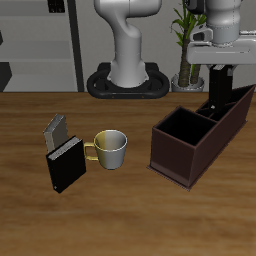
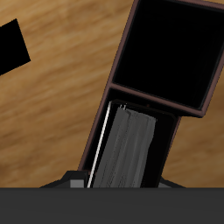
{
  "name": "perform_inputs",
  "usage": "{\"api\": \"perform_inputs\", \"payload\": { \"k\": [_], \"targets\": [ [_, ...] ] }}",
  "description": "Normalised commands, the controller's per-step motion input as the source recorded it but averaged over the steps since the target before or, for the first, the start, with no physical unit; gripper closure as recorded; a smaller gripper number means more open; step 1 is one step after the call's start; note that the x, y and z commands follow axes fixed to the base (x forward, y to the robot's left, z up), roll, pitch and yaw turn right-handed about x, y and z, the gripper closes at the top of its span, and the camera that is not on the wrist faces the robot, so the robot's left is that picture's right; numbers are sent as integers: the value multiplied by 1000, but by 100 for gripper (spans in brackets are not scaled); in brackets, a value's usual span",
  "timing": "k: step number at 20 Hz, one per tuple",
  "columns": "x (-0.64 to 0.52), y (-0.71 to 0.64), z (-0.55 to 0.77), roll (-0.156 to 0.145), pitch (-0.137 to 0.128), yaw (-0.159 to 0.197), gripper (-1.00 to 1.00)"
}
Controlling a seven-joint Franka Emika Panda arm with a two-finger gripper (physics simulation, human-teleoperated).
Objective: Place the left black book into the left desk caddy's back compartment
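Ext view, nearest the front edge: a small thick black hardcover book w/ white page edges point(image 1: 67, 166) stands upright on the brown wooden table point(image 1: 120, 215), a smaller grey book point(image 1: 56, 130) leaning just behind it. Beside them a cream ceramic mug w/ gold handle point(image 1: 109, 148).

Next back, the dark maroon-brown open-topped box caddy point(image 1: 178, 152) sits at an angle; big square section nearer the front edge, long narrow back compartment point(image 1: 228, 108) farther back.

The two-finger gripper point(image 1: 218, 88) hangs straight down over that narrow section, fingers vertical, clamped on the other black hardcover, the left black book point(image 1: 217, 90). Book upright, its lower end down inside the back compartment; cannot tell if it touches the floor.

Wrist view adds what ext view lacks: the book's grey-white page edges point(image 2: 128, 149) seen end-on, sitting within the narrow section's walls, thin gap along one side. The square section point(image 2: 166, 52) shows as dark and hollow beside it. Gripper body is a dark band at frame edge; fingertips partly visible there.

Farthest back: white robot base point(image 1: 128, 55), potted green plant point(image 1: 186, 45).
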Motion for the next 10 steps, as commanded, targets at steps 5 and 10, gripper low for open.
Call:
{"api": "perform_inputs", "payload": {
  "k": [5,10],
  "targets": [
    [128,50,-176,11,26,-6,100],
    [165,6,-240,-1,40,-14,100]
  ]
}}
